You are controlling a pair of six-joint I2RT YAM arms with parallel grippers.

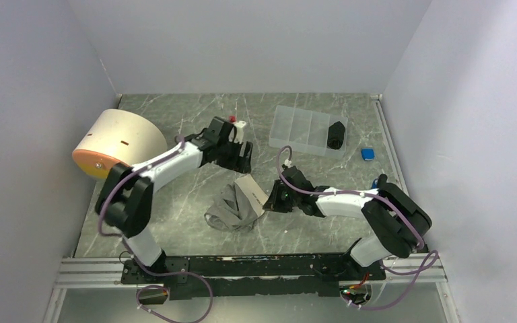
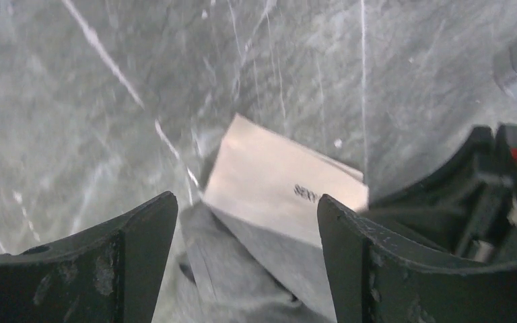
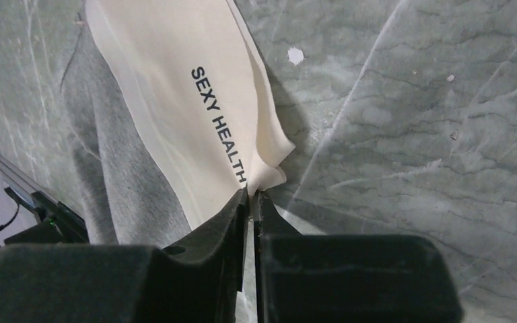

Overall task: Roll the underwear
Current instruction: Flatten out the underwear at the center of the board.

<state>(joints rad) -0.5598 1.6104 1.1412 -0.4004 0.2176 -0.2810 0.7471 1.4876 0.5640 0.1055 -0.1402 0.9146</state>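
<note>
The underwear (image 1: 229, 210) is grey with a cream waistband (image 1: 251, 191) and lies crumpled mid-table. In the right wrist view the waistband (image 3: 182, 101) reads "SEXY HEALTH" above grey cloth (image 3: 121, 168). My right gripper (image 3: 252, 194) is shut on the waistband's near corner, at the garment's right side (image 1: 270, 199). My left gripper (image 1: 242, 159) hovers open just beyond the waistband's far edge. In its wrist view the jaws (image 2: 246, 202) stand wide apart, with the waistband (image 2: 269, 182) and grey cloth (image 2: 242, 269) below and nothing between them. The right arm's black gripper body (image 2: 491, 182) shows beside it.
A clear compartment box (image 1: 295, 126) holding a black object (image 1: 336, 134) stands at the back right. A small blue item (image 1: 367, 153) lies near the right wall. A cream and orange cylinder (image 1: 118, 141) sits at the left. A metal rail (image 1: 242, 266) runs along the near edge.
</note>
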